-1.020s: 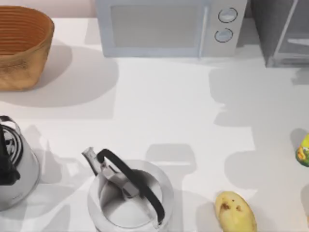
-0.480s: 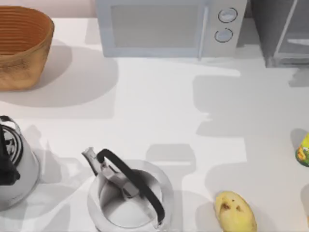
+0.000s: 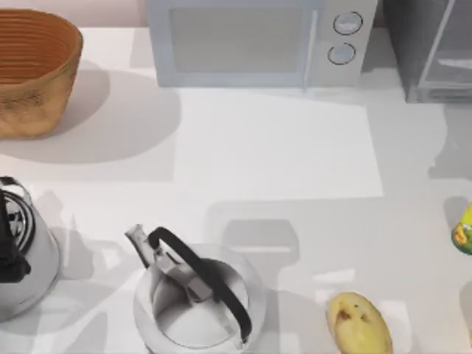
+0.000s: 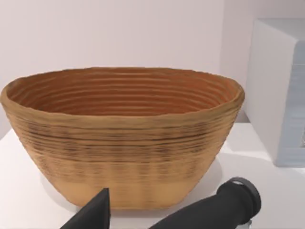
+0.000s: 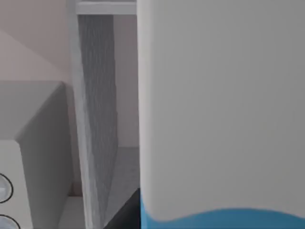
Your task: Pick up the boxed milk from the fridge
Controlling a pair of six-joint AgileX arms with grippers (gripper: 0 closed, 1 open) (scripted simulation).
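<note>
A ribbed wicker basket (image 4: 121, 138) stands on the white surface (image 4: 267, 176), a white microwave (image 4: 281, 90) at its three o'clock, a black kettle handle (image 4: 214, 207) near.

this is a rendered kitchen scene. a white bench (image 3: 280, 155) carries a white microwave (image 3: 254, 40) with two round knobs along the back edge, and a dark grey fridge (image 3: 431, 48) stands just beside it at the right. two metal kettles (image 3: 195, 299) stand near the front, a woven basket (image 3: 33, 70) sits at the back left, and a potato (image 3: 359, 323) lies at the front right.
</note>
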